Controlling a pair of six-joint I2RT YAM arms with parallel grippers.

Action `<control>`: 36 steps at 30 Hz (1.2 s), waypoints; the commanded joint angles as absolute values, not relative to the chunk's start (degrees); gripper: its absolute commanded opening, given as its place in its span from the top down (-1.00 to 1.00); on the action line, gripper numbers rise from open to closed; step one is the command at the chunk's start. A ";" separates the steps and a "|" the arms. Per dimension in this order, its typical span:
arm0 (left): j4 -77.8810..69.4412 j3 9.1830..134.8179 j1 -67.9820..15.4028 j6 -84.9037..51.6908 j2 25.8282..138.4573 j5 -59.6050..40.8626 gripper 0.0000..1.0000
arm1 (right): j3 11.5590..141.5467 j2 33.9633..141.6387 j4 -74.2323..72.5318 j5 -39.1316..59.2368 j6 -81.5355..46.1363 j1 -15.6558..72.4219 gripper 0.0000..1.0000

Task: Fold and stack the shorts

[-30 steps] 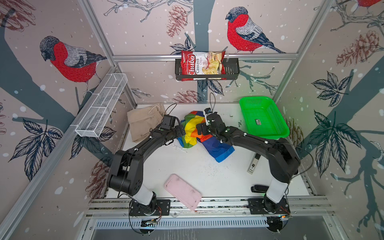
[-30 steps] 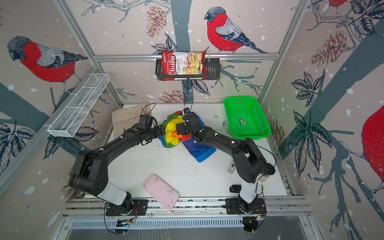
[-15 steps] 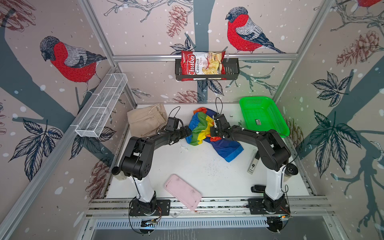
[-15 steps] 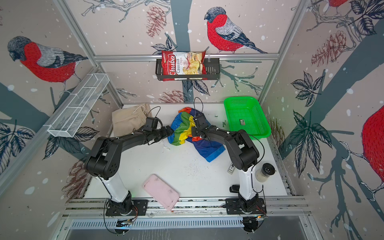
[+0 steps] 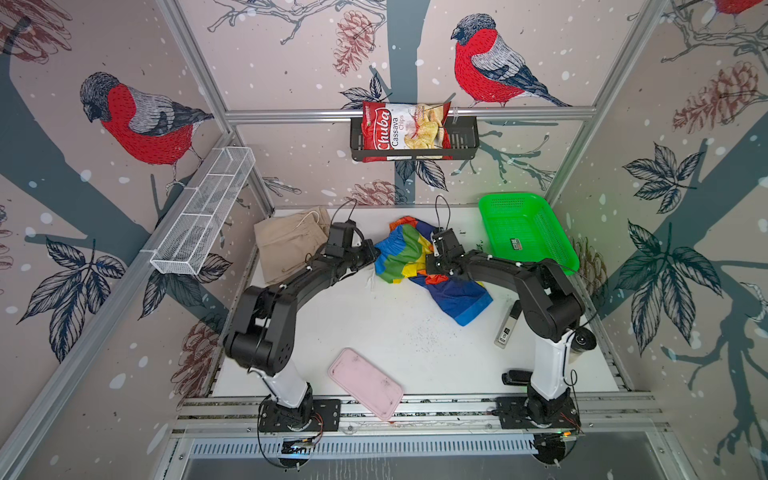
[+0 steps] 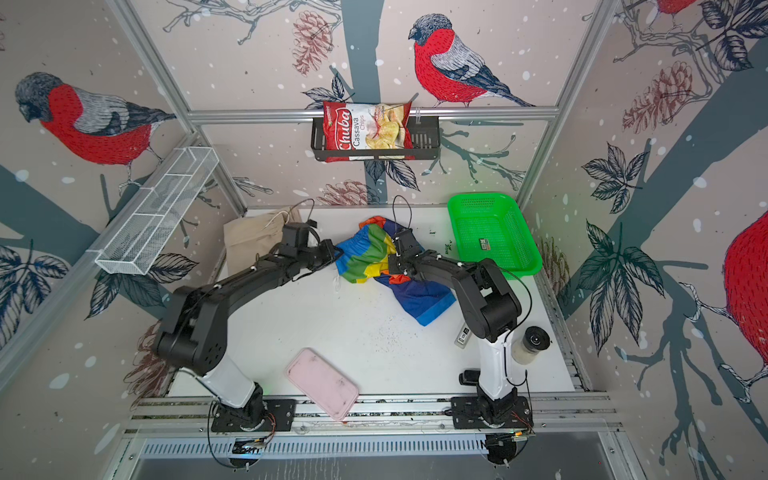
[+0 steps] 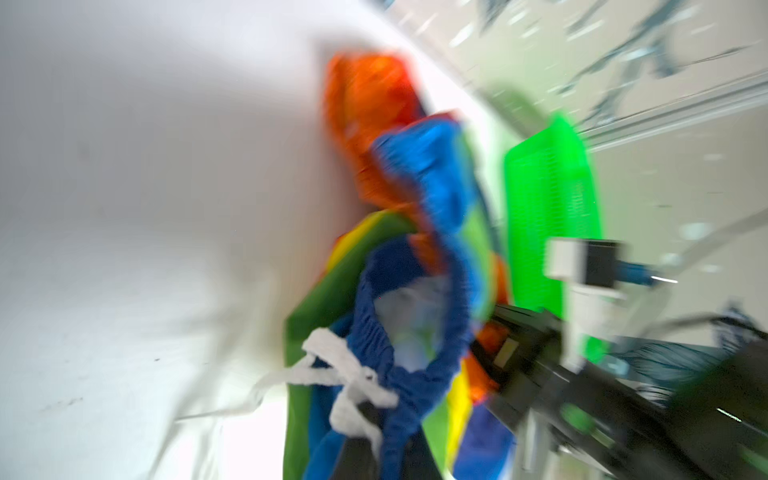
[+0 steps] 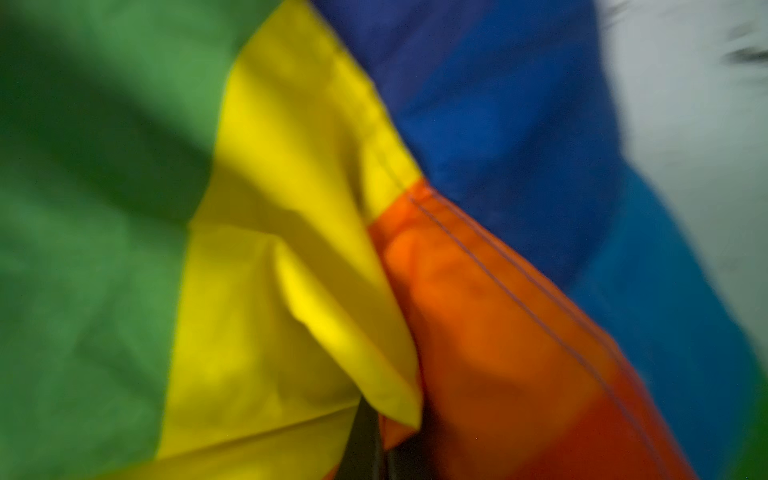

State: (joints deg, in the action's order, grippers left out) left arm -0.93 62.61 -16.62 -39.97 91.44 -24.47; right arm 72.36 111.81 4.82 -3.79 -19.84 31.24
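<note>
Nearest the base, at the front edge of the table [image 5: 374, 332]: a pink tray [image 5: 365, 384], out of play.

Mid-table, crumpled in a heap: the striped shorts [image 5: 461, 299], gripped from both sides. On the heap's left, the left claw [image 5: 371, 254], closed tight on the blue waistband [image 7: 376, 332] just beside the white drawstring [image 7: 332, 353], going by the blurred wrist view. On the heap's right, the right claw [image 5: 429, 269], jaws together on a fold at the yellow-orange seam, with cloth filling its wrist view.

Further back, in the far left corner: the beige shorts [image 5: 286, 241], lying flat, apparently folded already, well apart from the striped pair. Far right: a green basket [image 5: 536, 220], no part of the job.

Step in hand, by the look of it: taking hold of the striped pair to spread it before folding.

Needed next: drawing the two grips apart to pull the cloth taut, then laying it flat on the bare middle of the table. Worth minding: slippery fabric and the dangling cord. After that, folding, then stacking with the beige pair.
</note>
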 commanded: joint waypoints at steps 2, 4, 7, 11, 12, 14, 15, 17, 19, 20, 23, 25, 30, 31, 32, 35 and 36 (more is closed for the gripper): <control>1.62 68.29 -16.00 -36.63 79.60 -19.41 1.00 | 72.19 105.36 7.91 -8.45 -21.45 26.84 0.99; 1.08 71.14 -16.08 -35.61 76.12 -18.24 1.00 | 71.68 101.06 6.76 -7.33 -20.91 25.91 0.97; 5.19 78.99 -16.23 -34.91 75.82 -20.43 1.00 | 72.27 94.73 4.90 -5.21 -19.63 26.17 0.90; 3.52 83.72 -18.30 -38.06 76.58 -24.78 1.00 | 74.71 89.19 1.94 -5.15 -17.93 27.71 0.48; 3.63 84.96 -19.59 -38.00 76.92 -24.44 1.00 | 75.09 88.86 0.94 -6.11 -16.89 28.29 0.22; 4.89 88.63 -22.58 -37.20 78.05 -22.59 1.00 | 78.20 90.62 2.53 -10.68 -14.57 30.17 -0.43; 5.53 90.20 -23.46 -36.93 78.74 -21.90 1.00 | 80.39 92.17 5.05 -12.64 -13.78 31.01 -0.64; 7.65 93.56 -24.02 -37.14 80.45 -20.17 1.00 | 85.24 95.45 12.98 -16.04 -14.31 32.78 -0.84; 10.93 96.65 -24.08 -36.23 82.14 -16.34 1.00 | 82.82 94.22 13.19 -17.13 -14.09 34.75 -0.90; 12.38 97.93 -24.04 -36.08 82.88 -14.71 1.00 | 79.50 91.94 11.11 -17.35 -13.80 36.12 -0.97; 15.50 100.43 -24.08 -35.56 84.53 -10.84 1.00 | 68.58 82.85 4.67 -18.08 -13.36 41.13 -0.99; 17.30 101.78 -24.08 -35.51 85.56 -9.05 1.00 | 62.37 76.92 1.61 -19.74 -13.92 45.43 -0.99; 19.08 104.59 -24.08 -36.06 87.61 -7.96 1.00 | 53.07 68.03 -2.95 -25.07 -17.02 57.08 -0.99; 19.47 105.27 -24.08 -36.35 88.06 -8.11 1.00 | 52.36 67.94 -3.52 -25.54 -18.04 59.17 -0.99; 20.47 106.49 -24.08 -36.64 88.68 -7.84 1.00 | 51.80 68.27 -4.37 -25.50 -19.04 60.92 -0.99; 22.41 109.33 -24.17 -37.33 89.97 -8.03 1.00 | 50.38 71.45 -9.71 -25.12 -20.88 65.13 -0.99; 22.36 109.71 -24.17 -37.56 90.08 -8.40 1.00 | 50.48 73.87 -11.45 -24.85 -21.31 65.99 -0.99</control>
State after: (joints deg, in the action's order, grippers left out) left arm 22.61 108.12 -24.10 -37.36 89.82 -8.75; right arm 50.89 71.20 -4.49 -23.49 -18.44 64.16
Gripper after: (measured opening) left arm 0.074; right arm 0.995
